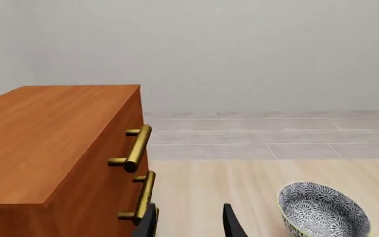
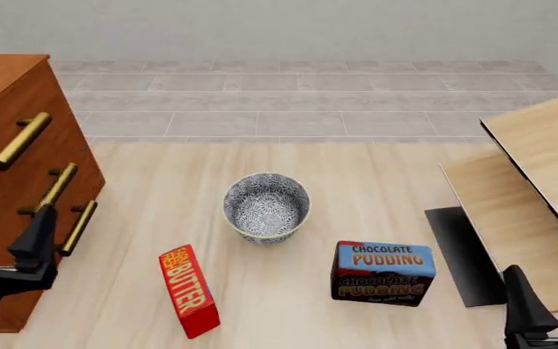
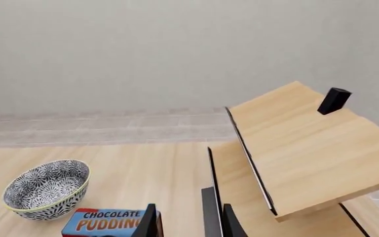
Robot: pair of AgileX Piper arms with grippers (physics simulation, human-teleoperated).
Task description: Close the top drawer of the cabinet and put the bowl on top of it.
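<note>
Left gripper (image 2: pixel 3 243) low at 8 o'clock, jaws spread, empty, just before cabinet (image 2: pixel 8 145) front by lower handles. Right gripper (image 2: pixel 551 298) at 4 o'clock, jaws spread, empty. Bowl (image 2: pixel 267 206) upright on table (image 2: pixel 357 182) centre, between grippers, apart from both. Top drawer (image 2: pixel 12 120) looks flush with front.

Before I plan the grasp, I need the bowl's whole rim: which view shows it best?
The front view: the bowl sits whole and unblocked mid-table. The right wrist view also shows it whole, but off to one side. The left wrist view cuts off its bottom.
</note>
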